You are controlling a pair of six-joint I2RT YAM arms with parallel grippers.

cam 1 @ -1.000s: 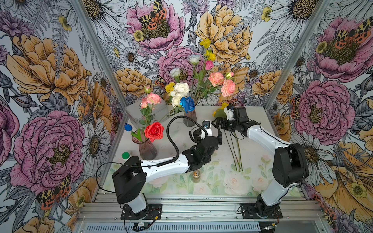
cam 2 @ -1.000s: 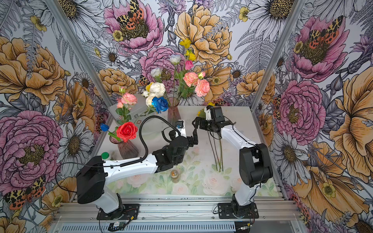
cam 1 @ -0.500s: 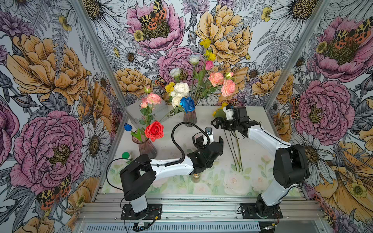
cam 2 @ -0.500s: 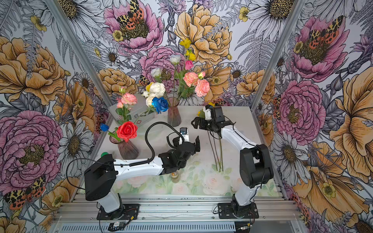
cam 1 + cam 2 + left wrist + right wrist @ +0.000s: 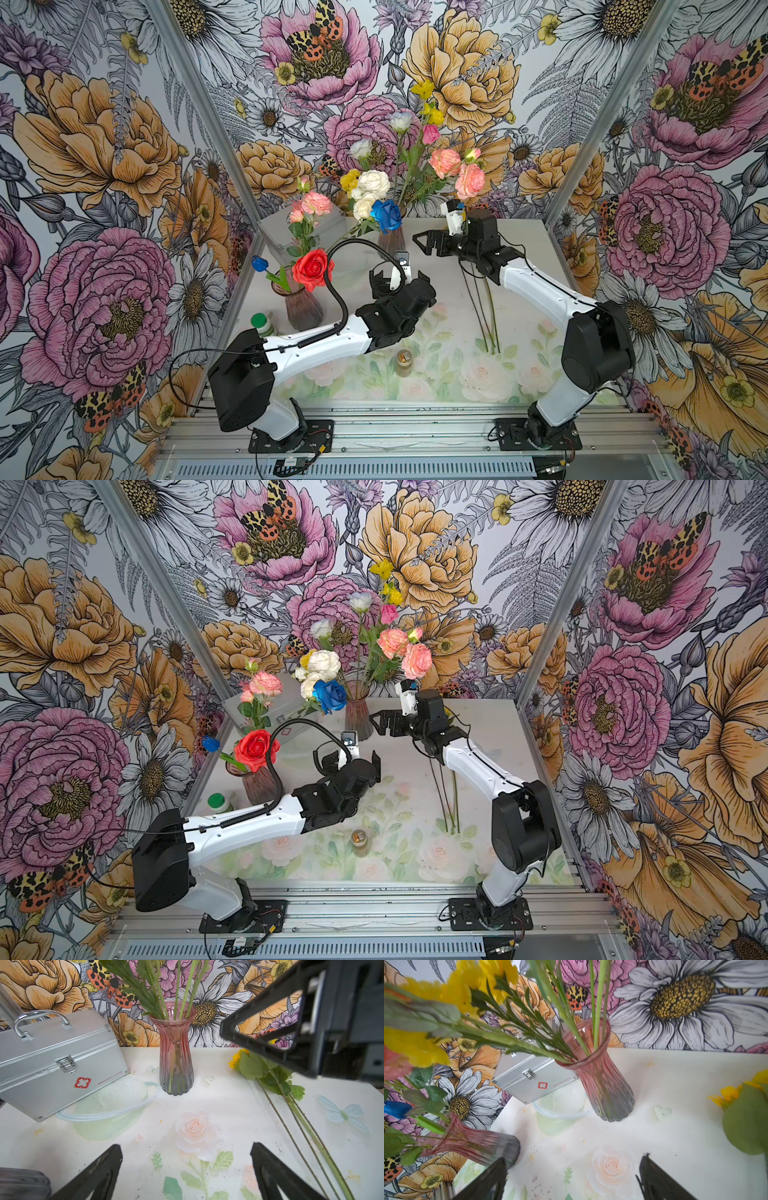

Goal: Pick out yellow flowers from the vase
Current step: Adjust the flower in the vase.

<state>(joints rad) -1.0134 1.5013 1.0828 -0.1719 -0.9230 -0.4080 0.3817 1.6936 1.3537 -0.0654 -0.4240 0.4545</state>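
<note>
Both our grippers are empty, jaws spread wide: the left gripper (image 5: 186, 1146) faces the ribbed pink glass vase (image 5: 390, 243), the right gripper (image 5: 573, 1157) hovers near it. Tall green-stemmed yellow flowers (image 5: 423, 88) stand in it among roses (image 5: 374, 183); loose yellow-headed stems (image 5: 235, 1059) lie on the pale floral-print table (image 5: 449, 291). We judge them light, wiry-stemmed, soft-headed: pinch a bare stem above the rim, lift straight.

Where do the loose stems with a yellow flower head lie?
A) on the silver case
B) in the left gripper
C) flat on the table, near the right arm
C: the loose yellow flowers lie flat on the table; the left gripper is open and empty.
</note>
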